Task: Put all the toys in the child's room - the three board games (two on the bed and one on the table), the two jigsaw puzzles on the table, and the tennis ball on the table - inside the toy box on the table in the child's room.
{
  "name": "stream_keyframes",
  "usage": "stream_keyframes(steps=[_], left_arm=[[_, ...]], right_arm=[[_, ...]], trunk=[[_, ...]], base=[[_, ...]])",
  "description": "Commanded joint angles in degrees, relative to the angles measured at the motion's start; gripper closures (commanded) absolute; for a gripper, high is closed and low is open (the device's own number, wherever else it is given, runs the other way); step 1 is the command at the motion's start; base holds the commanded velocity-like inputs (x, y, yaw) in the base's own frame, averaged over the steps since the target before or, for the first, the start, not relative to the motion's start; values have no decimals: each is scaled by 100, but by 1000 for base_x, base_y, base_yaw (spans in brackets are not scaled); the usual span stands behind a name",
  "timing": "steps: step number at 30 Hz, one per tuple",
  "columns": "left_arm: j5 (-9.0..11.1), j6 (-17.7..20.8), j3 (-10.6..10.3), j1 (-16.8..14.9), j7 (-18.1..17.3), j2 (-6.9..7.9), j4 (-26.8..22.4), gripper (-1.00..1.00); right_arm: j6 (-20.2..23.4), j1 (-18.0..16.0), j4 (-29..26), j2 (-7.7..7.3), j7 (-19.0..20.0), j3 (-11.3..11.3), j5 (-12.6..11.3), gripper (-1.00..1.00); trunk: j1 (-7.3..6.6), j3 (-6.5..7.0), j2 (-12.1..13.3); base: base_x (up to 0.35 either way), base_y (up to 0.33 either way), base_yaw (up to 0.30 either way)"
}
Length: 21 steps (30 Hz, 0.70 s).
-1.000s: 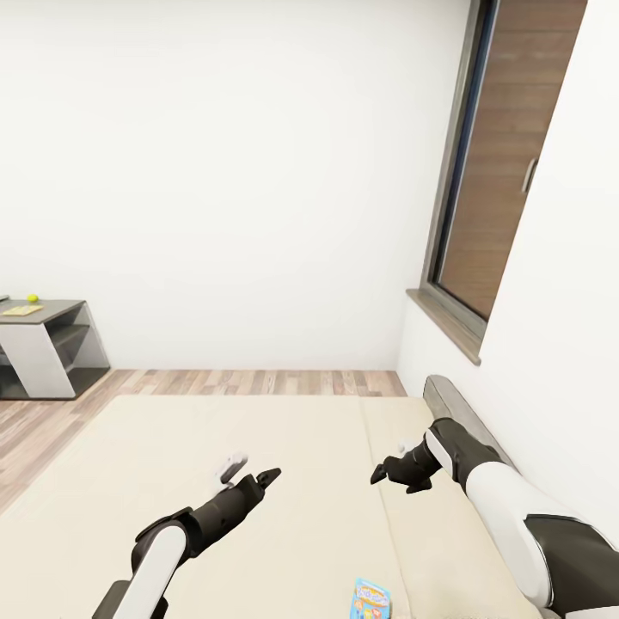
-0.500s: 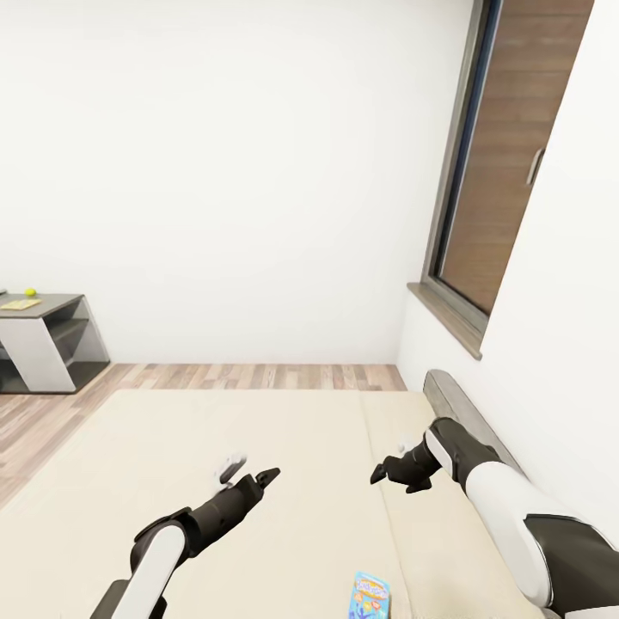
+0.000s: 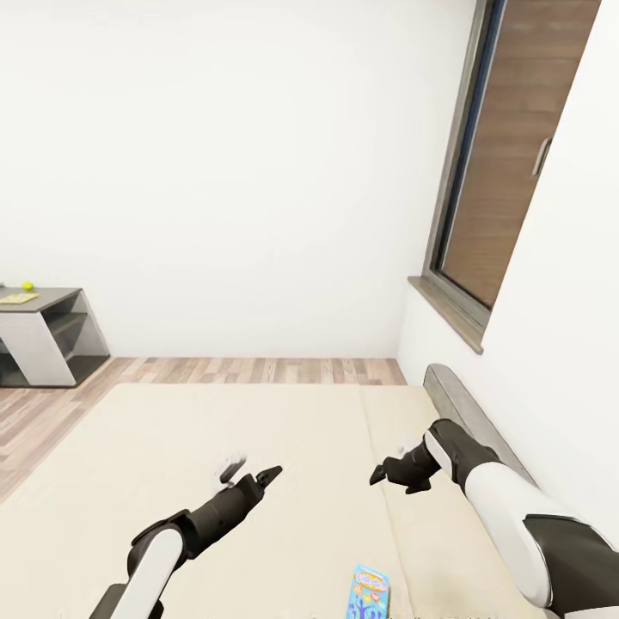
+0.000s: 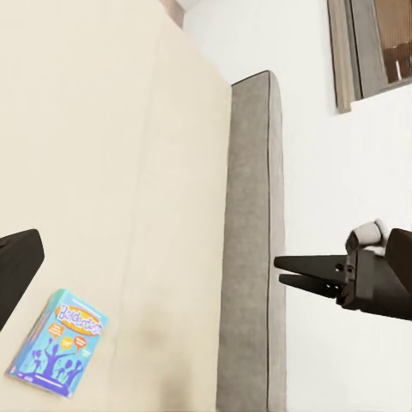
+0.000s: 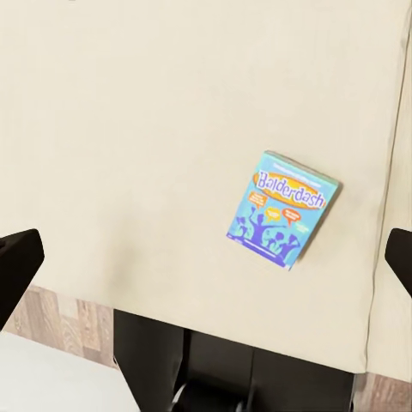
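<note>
Hands left (image 3: 251, 474) and right (image 3: 389, 462) hover released above bed (image 3: 301, 481) near blue board game (image 3: 368, 591).

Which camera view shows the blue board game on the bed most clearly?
The right wrist view: the blue board game lies whole on the bed, and its lettering is readable. The left wrist view shows it whole too, but smaller and slanted. The head view cuts it off at the picture's lower edge.

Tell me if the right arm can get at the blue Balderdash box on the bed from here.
Probably yes. The Balderdash box lies flat on the bed, nothing on or beside it, and the right gripper hovers with jaws open. It sits close to the robot, so the arm must draw back.
</note>
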Motion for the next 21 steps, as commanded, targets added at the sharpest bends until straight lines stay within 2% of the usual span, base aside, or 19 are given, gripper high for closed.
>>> stream_keyframes(steps=[1, 8, 10, 21], left_arm=[[55, 9, -3, -3, 23, 3, -4, -100], [41, -3, -3, 0, -24, 6, 5, -100], [38, -6, -1, 1, -31, 7, 9, -100], [39, 2, -2, 3, -95, 8, 24, -100]], right_arm=[[-26, -3, 0, 3, 18, -26, 24, -100], [-453, 10, 24, 6, 13, -32, -1, -100], [-697, 17, 64, 10, 9, -31, -51, -100], [-1412, 52, 353, 87, 0, -28, -307, -100]], trunk=[[4, -23, -14], [4, -89, -14], [4, -107, -14], [4, -211, -14]], base=[[0, 0, 0], [0, 0, 0], [0, 0, 0], [0, 0, 0]])
